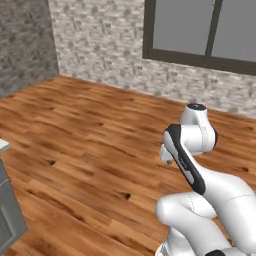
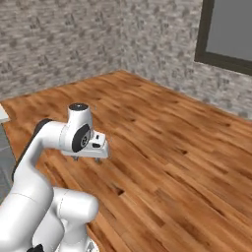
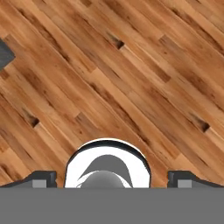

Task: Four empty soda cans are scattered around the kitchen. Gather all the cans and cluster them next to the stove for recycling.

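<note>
The gripper (image 3: pixel 112 178) was held wide open and empty above bare wood floor (image 1: pixel 90 140). No soda can was located. Empty cans were judged light, thin-walled, best grasped mid-body.

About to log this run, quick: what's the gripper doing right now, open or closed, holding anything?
Gripper: open, fingers spread wide, holding nothing, pointed down at the bare wood floor.
</note>
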Motion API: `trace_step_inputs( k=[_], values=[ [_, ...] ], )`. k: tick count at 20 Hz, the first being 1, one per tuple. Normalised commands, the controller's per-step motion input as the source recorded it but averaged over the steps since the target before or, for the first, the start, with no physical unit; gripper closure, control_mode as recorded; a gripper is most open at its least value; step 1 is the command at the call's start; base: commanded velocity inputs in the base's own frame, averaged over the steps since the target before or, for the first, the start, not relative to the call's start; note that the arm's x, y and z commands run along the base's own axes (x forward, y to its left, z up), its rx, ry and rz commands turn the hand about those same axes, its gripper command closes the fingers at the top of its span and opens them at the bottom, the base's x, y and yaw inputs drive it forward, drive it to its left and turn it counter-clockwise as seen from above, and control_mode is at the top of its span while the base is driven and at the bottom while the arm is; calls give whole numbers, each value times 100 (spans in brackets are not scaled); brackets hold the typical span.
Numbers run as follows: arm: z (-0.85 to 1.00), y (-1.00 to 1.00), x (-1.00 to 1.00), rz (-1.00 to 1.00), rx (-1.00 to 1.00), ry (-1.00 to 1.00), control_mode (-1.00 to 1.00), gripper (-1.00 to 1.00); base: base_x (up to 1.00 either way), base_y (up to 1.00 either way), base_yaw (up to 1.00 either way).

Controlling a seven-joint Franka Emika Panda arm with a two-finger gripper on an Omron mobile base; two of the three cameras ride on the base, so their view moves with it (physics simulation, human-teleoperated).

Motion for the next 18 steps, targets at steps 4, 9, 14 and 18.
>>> trace_step_inputs(
  k=[4, 9, 14, 18],
  values=[
    [0, 0, 0, 0, 0, 0, 100, -100, 55, 1, 47],
    [0, 0, 0, 0, 0, 0, 100, -100, 49, -4, 54],
    [0, 0, 0, 0, 0, 0, 100, -100, 43, -24, 61],
    [0, 0, 0, 0, 0, 0, 100, -100, 40, -35, 61]
  ],
)
